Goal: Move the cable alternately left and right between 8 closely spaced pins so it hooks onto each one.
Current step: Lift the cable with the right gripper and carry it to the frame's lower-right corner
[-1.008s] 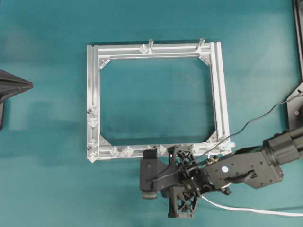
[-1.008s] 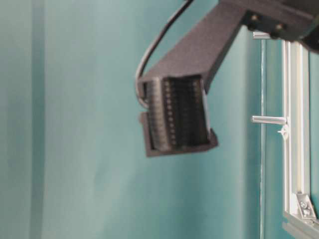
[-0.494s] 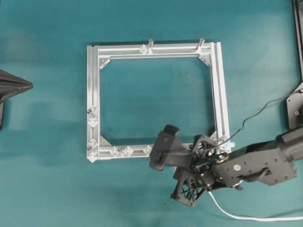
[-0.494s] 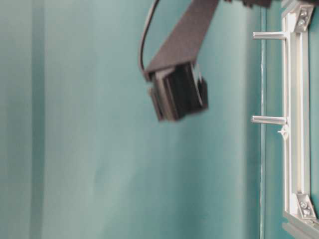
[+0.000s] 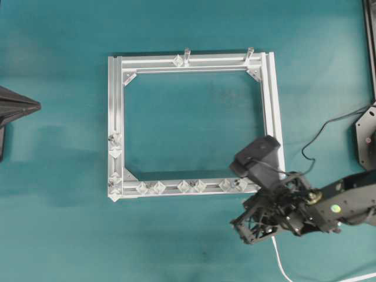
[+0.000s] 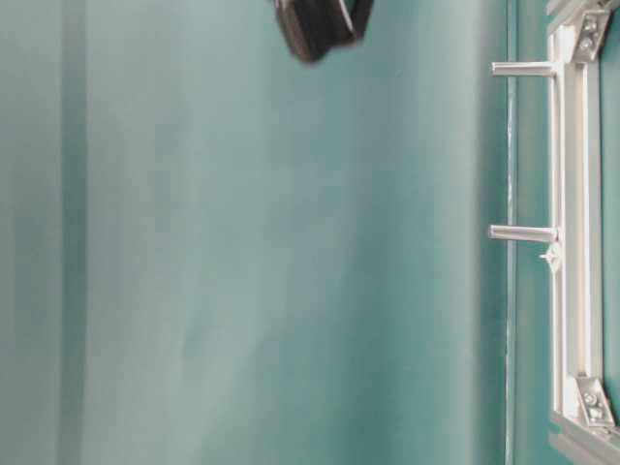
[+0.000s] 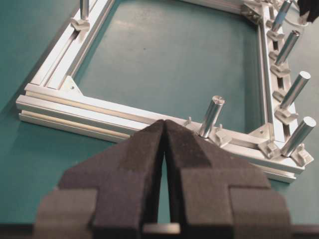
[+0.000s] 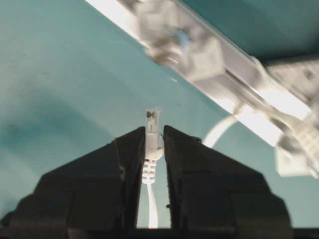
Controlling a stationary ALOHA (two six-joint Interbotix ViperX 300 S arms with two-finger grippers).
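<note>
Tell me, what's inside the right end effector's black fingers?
The white cable's pale plug sits pinched between the right end effector's fingers, tip poking out. The cord runs down between them, its lower stretch visible in the gap.

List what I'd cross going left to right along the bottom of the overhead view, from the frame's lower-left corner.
Frame's lower-left corner → pins along the bottom rail → black wrist camera → right gripper → white cable trailing off the bottom.
</note>
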